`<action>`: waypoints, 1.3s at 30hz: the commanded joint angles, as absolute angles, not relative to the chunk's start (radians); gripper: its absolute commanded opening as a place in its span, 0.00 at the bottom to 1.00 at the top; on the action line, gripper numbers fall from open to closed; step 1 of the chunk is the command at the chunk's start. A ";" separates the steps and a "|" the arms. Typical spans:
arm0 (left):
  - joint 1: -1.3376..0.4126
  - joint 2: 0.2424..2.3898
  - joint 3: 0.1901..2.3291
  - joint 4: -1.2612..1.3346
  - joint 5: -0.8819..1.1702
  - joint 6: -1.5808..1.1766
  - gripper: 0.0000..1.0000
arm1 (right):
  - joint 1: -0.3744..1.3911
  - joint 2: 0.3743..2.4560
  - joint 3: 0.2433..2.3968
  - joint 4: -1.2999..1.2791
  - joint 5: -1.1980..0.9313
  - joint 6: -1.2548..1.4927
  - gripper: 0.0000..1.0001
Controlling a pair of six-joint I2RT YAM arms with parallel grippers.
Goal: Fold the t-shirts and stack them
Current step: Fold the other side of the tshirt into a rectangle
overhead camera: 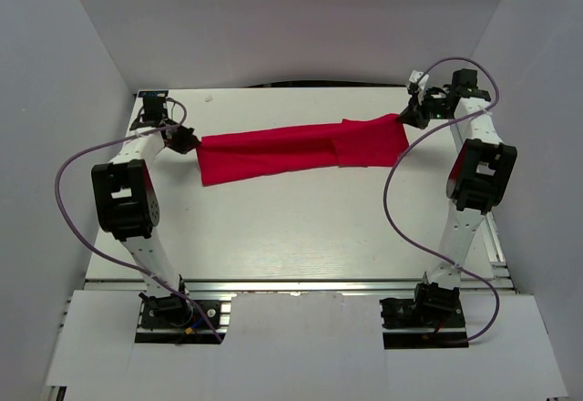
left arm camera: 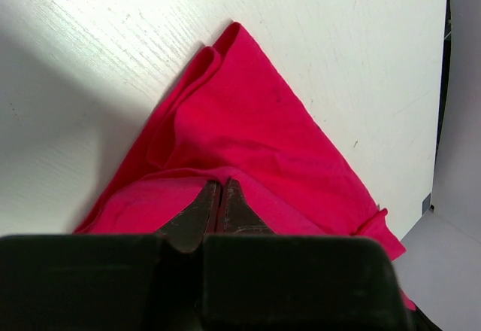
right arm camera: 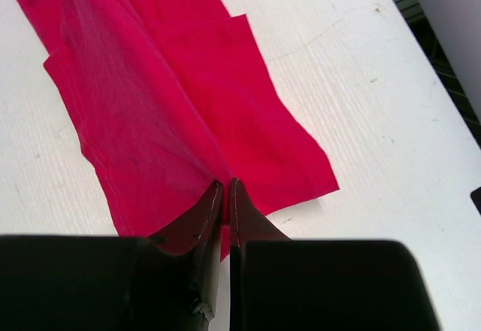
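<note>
T-shirt (overhead camera: 301, 150), red, stretched as a long band across the far part of the worktop (overhead camera: 301, 237) | my left hand (left arm camera: 222, 195) pressed together, pinching its left end | my right hand (right arm camera: 227, 194) pressed together, pinching its right end, cloth ridged toward it

Left arm (overhead camera: 125, 199): rising from the near-left base, bent sharply at the elbow, forearm reaching far and slightly right.
Left end effector (overhead camera: 187, 139): low at the far left, pointing right; fingers (left arm camera: 197, 212) pressed together, pinching the left end of the t-shirt (overhead camera: 291, 150).
Right arm (overhead camera: 481, 175): rising from the near-right base, elbow high at the right, forearm stretched far, wrist turned left.
Right end effector (overhead camera: 407, 112): far right, angled left and down; fingers (right arm camera: 194, 218) clamped tight on the t-shirt's right end.
Spacing: end effectors well apart, facing each other.
</note>
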State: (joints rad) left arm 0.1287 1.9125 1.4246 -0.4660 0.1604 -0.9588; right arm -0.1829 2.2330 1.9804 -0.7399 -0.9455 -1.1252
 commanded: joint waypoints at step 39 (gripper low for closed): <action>0.147 2.121 1.635 -0.483 0.126 -0.946 0.00 | -0.135 2.335 1.976 -0.400 -0.703 -0.801 0.00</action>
State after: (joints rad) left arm 0.1349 2.1250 1.5925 -0.4713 0.1638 -0.9577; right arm -0.1307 2.3199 1.9816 -0.4438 -0.7425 -0.8120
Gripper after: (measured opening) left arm 0.050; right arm 0.089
